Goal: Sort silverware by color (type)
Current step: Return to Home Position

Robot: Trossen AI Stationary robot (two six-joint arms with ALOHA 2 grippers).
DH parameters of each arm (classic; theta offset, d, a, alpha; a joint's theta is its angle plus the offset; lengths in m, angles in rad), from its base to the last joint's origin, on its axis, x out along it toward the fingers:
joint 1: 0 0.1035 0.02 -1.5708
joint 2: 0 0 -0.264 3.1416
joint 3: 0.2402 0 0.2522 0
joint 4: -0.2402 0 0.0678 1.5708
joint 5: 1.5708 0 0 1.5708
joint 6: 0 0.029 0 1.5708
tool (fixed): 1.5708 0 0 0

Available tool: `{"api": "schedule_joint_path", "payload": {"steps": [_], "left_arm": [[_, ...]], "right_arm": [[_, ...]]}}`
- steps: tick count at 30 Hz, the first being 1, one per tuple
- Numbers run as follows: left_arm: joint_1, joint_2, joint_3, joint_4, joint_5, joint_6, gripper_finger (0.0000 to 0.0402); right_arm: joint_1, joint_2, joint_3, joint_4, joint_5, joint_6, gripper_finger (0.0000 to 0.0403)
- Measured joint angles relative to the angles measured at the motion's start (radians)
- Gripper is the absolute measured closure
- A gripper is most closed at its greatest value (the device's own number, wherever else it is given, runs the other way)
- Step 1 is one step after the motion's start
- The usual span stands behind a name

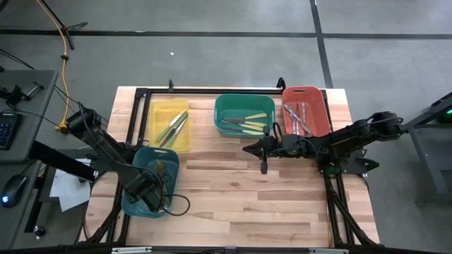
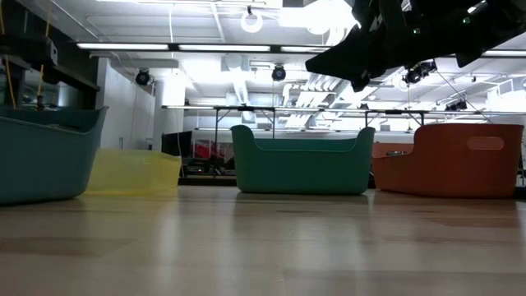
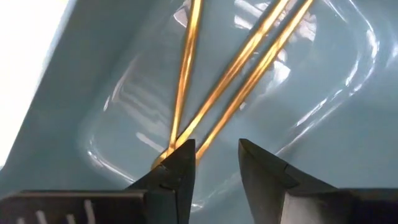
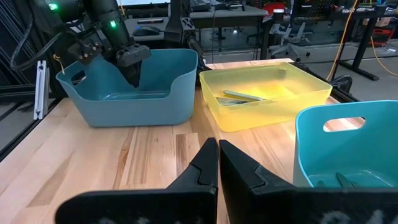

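Observation:
Three gold-coloured metal utensils (image 3: 236, 68) lie on the floor of the teal bin (image 1: 150, 180). My left gripper (image 3: 216, 155) is down inside that bin, open, with one fingertip at the utensils' near ends and one utensil running in between the fingers. My right gripper (image 4: 217, 155) is shut and empty, hovering over the table (image 1: 248, 149) just in front of the green bin (image 1: 244, 116). Greenish utensils (image 1: 173, 127) lie in the yellow bin (image 1: 170, 125), yellow-handled ones (image 1: 247, 124) in the green bin, and silver-grey ones (image 1: 300, 118) in the red bin (image 1: 305, 111). My left gripper comes into the teal bin from above. One fingertip (image 3: 180, 158) stands at the point where the gold-coloured utensils' ends (image 3: 173, 144) meet. I cannot tell whether it touches them. The utensils lie flat on the bin floor.
The yellow, green and red bins stand in a row along the table's far edge, with the teal bin at the near left. Bare wooden tabletop (image 1: 247, 204) stretches across the middle and near side. Black frame rails border the table, and a cable (image 1: 180, 206) loops beside the teal bin.

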Motion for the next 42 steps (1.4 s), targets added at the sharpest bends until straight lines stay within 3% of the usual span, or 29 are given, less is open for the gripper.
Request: {"api": "schedule_joint_path", "payload": {"steps": [7,13,19,23,25,28,33,37,42], "left_arm": [[0.029,-0.005,0.085,-0.165,-0.08,-0.115,0.0305],[0.074,-0.123,0.198,-0.224,-0.258,-0.214,0.0379],[0.105,-0.377,0.173,-0.095,-0.537,-0.284,0.0397],[0.129,-0.569,0.071,0.114,-0.685,-0.212,0.04],[0.157,-0.661,-0.005,0.259,-0.703,-0.142,0.0401],[0.218,-0.781,-0.141,0.522,-0.644,-0.071,0.0401],[0.362,-0.904,-0.361,0.88,-0.458,-0.051,0.0401],[0.513,-0.918,-0.465,1.06,-0.296,-0.05,0.0402],[0.722,-0.899,-0.516,1.226,-0.012,-0.05,0.0401]], "right_arm": [[0.0,0.0,0.0,0.0,0.0,-0.004,0.0403],[0.0,0.0,0.0,0.001,0.005,-0.001,0.0403],[0.0,0.0,0.0,0.002,0.005,-0.007,0.0403],[0.0,0.0,0.0,0.007,0.004,-0.026,0.0403],[0.0,0.0,0.0,0.017,0.004,-0.027,0.0403],[0.0,0.0,0.0,0.043,0.012,-0.046,0.0403],[-0.001,0.0,0.0,0.07,0.015,-0.07,0.0403],[-0.001,0.0,0.0,0.071,0.015,-0.072,0.0403],[-0.011,0.0,0.0,0.071,0.015,-0.02,0.0403]]}}
